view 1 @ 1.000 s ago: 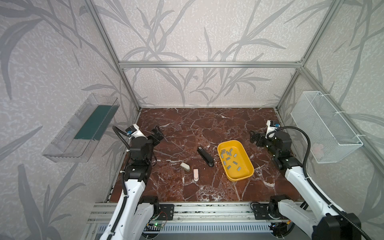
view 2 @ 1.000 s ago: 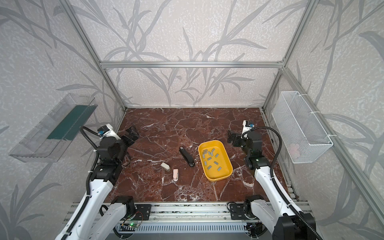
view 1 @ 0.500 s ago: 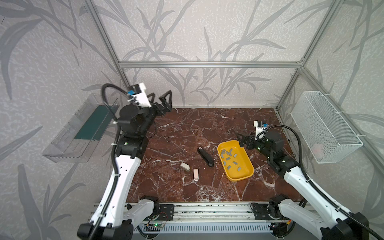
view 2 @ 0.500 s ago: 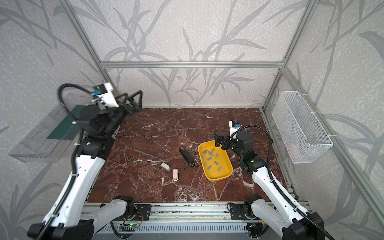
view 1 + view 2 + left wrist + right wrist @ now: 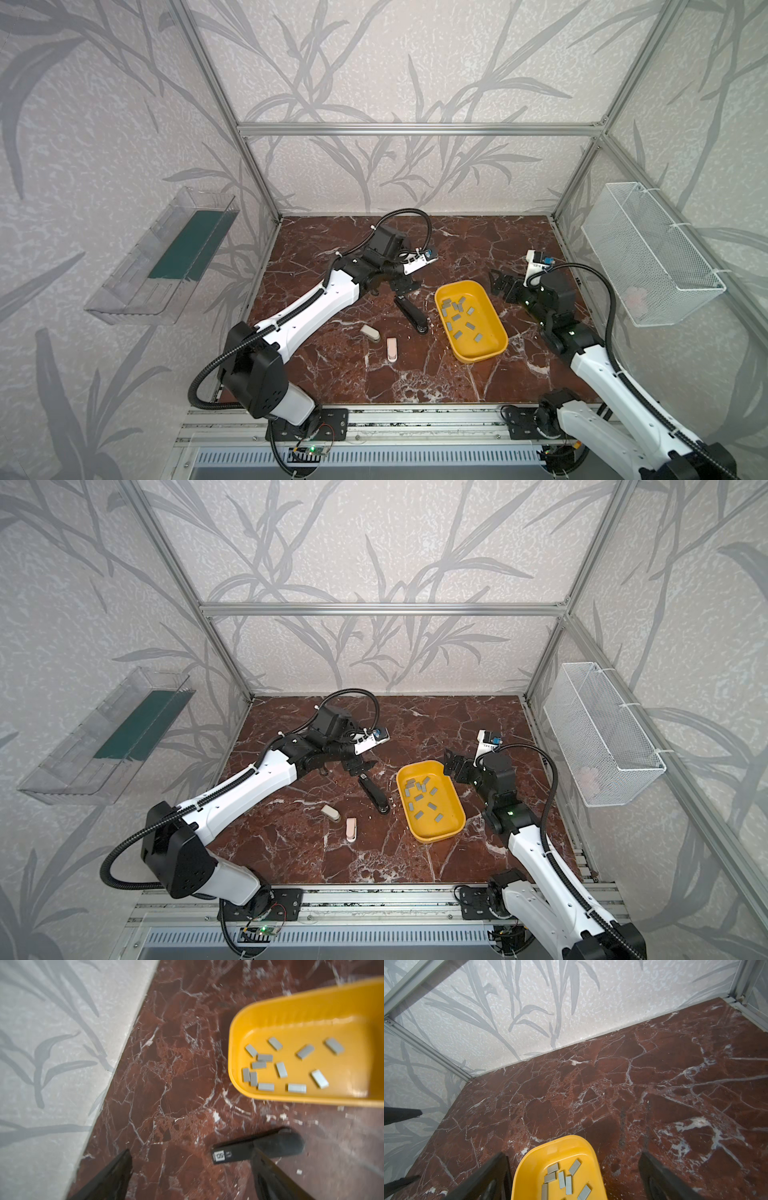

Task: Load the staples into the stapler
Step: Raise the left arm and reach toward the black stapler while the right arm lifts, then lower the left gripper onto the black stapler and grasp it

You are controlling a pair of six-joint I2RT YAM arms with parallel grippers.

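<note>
A black stapler lies on the marble floor just left of a yellow tray. Several grey staples lie loose inside the tray. My left gripper hangs open over the stapler's far end. In the left wrist view, that end of the stapler sits by one finger of the left gripper, with the staples beyond. My right gripper stands open and holds nothing at the tray's far right corner.
A small beige stapler and a small pink one lie left of the black one, nearer the front. A clear shelf hangs on the left wall and a wire basket on the right wall.
My left arm swung up from its rest at the left edge, then down to the middle over the black stapler. My right gripper stayed near the tray's far corner.
</note>
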